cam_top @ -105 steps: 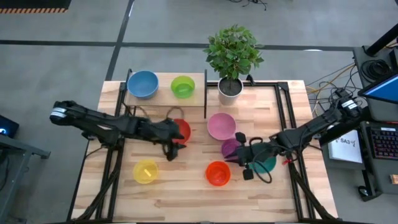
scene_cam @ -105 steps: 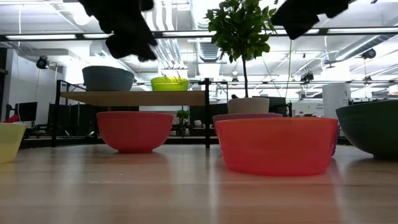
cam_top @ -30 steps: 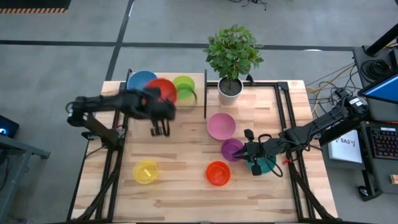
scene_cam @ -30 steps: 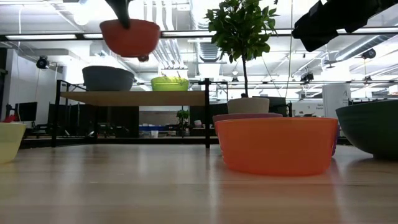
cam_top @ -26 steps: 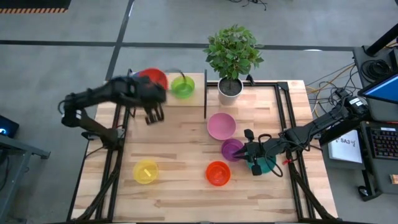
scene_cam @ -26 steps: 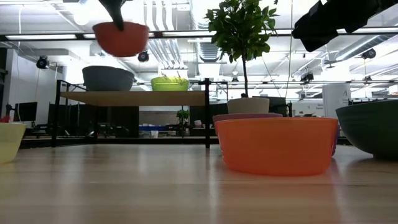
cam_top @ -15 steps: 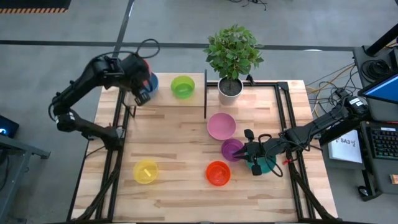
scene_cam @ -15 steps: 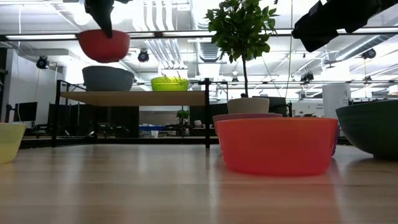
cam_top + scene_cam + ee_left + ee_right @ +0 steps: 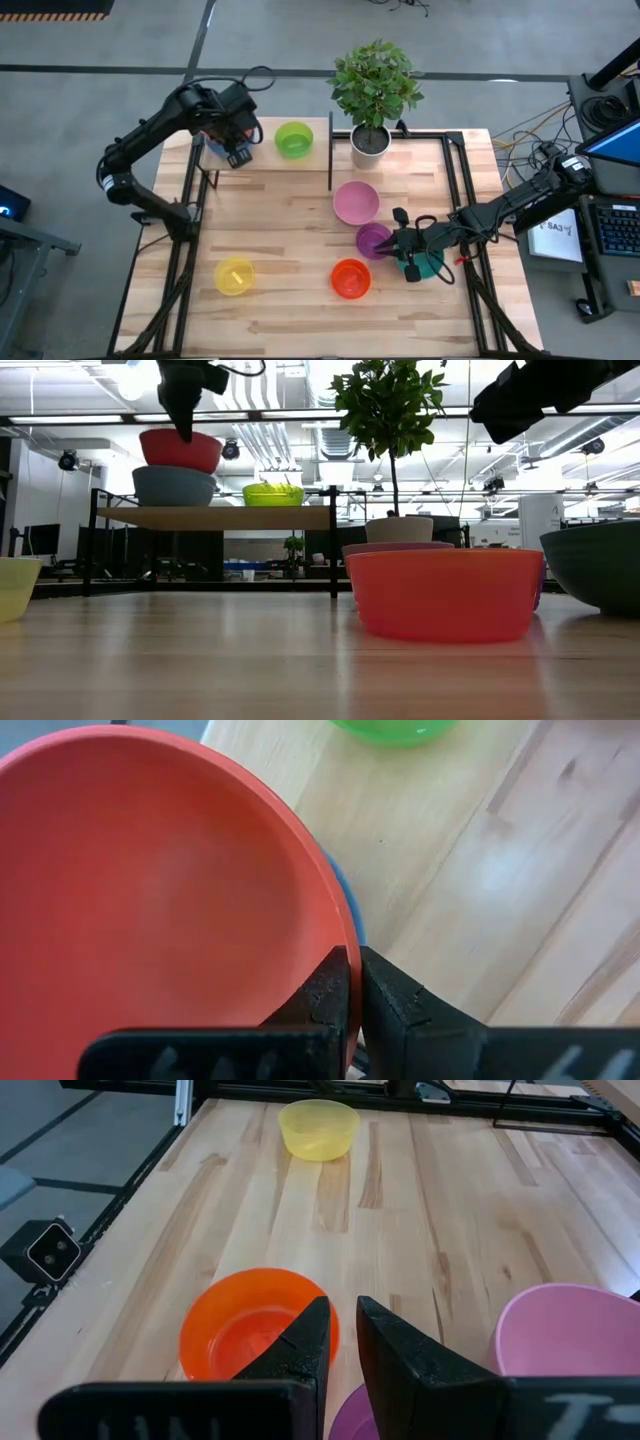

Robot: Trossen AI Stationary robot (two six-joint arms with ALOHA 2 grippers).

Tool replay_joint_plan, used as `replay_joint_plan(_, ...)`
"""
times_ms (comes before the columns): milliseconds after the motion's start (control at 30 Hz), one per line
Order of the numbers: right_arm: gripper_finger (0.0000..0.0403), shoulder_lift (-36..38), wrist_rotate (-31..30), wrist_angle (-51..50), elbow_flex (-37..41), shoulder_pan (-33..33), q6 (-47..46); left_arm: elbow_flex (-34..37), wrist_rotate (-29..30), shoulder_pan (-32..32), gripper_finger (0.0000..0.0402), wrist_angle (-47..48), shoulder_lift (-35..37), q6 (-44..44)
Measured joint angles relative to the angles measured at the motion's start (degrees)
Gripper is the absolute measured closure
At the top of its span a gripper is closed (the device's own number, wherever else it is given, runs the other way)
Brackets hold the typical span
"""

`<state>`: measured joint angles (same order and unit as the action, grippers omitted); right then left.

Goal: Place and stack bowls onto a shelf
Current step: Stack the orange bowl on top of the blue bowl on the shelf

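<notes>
Left end effector (image 9: 237,143) clamped shut, arm outstretched; right end effector (image 9: 404,250) low.

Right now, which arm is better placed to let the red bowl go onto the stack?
Left. Its jaws pinch the red bowl rim, and the bowl is just above the blue bowl on the shelf. The right gripper is down by the teal bowl.

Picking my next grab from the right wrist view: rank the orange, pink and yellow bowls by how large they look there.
1. Pink bowl, though cut off by the picture's edge.
2. Orange bowl, close to the pink one in apparent size.
3. Yellow bowl, smallest, but it sits farthest away, so its true size may well match the others.
</notes>
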<state>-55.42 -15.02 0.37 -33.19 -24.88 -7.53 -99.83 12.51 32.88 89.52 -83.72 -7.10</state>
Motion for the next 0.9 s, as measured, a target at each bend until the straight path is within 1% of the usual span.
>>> replay_joint_plan(267, 0.036, 0.0, 0.0, -0.1, 0.0, 0.0, 0.0, 0.0, -0.2, 3.1, 0.0402, 0.5, -1.7, 0.0)
replay_joint_plan(333, 0.036, 0.0, 0.0, -0.1, 0.0, 0.0, 0.0, 0.0, -1.3, 3.6, 0.0402, 0.5, -1.8, 0.0)
replay_joint_plan(700, 0.036, 0.0, 0.0, -0.1, 0.0, 0.0, 0.0, 0.0, -1.6, 3.7, 0.0401, 0.5, -1.8, 0.3)
replay_joint_plan(900, 0.036, 0.0, 0.0, -0.1, 0.0, 0.0, 0.0, 0.0, -1.6, 3.7, 0.0391, 0.4, -1.8, 0.4)
